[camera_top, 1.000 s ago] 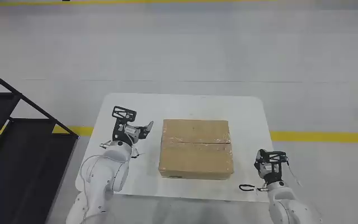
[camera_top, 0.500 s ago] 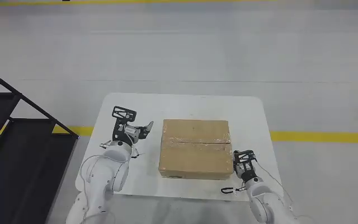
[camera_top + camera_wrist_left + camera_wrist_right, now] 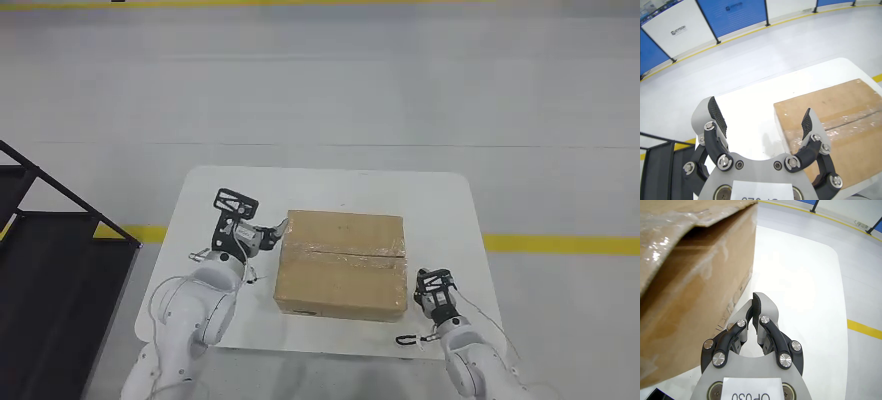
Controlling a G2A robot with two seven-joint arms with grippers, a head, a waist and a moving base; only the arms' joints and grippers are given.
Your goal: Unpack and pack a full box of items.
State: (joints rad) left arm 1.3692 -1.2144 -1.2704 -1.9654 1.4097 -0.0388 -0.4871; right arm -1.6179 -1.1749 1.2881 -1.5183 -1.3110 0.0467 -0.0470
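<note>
A closed brown cardboard box (image 3: 342, 263) with clear tape along its top seam lies in the middle of the white table (image 3: 330, 190). My left gripper (image 3: 256, 222) stands open at the box's left side, one finger (image 3: 807, 121) against its far left corner. My right gripper (image 3: 432, 283) is shut with nothing in it, close beside the box's right wall (image 3: 696, 291) near the front right corner. In the right wrist view (image 3: 754, 306) the box's top flap edge (image 3: 696, 224) bulges up slightly under the tape.
A black metal rack (image 3: 50, 270) stands just left of the table, close to my left arm. The table's front edge (image 3: 320, 348) lies right below the box. Yellow floor tape (image 3: 560, 243) runs behind the table, and blue and white panels (image 3: 696, 20) line the far floor.
My right gripper moved left along the front edge to the box's right side. My left gripper shifted right against the box. The box slid and turned slightly to the left.
</note>
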